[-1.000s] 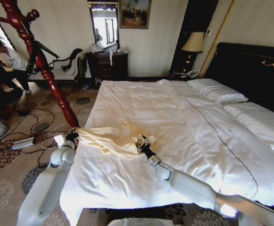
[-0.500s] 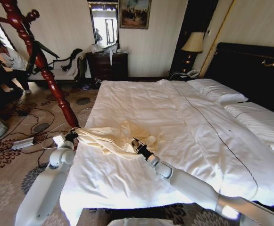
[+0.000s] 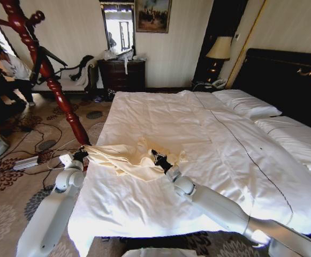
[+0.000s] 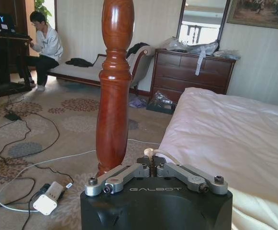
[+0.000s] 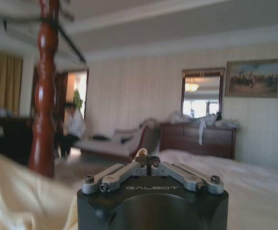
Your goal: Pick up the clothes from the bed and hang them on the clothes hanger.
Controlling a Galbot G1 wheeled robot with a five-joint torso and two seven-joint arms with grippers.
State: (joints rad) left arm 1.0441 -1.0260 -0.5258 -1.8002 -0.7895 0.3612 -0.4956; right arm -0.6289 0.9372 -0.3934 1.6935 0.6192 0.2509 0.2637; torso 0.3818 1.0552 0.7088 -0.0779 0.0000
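The cream clothes [image 3: 124, 158] lie crumpled near the left front edge of the bed [image 3: 214, 134]. My left gripper [image 3: 82, 155] sits at the bed's left edge, shut on one end of the garment. In the left wrist view a cream fold [image 4: 151, 153] pokes up between the closed fingertips. My right gripper [image 3: 157, 158] is raised above the other end of the garment, shut, with a bit of cream cloth [image 5: 141, 153] pinched at its tips. More of the garment [image 5: 14, 196] drapes beside it. The black clothes hanger [image 3: 52, 55] hangs on the red-brown coat stand [image 3: 59, 91].
The coat stand's post [image 4: 114, 91] rises just beyond my left gripper, off the bed's left side. Cables and a white power adapter [image 4: 49, 203] lie on the patterned carpet. A dresser [image 3: 122, 74] and a chaise stand by the far wall, where a person sits.
My right gripper has risen above the garment. The left arm has hardly moved.
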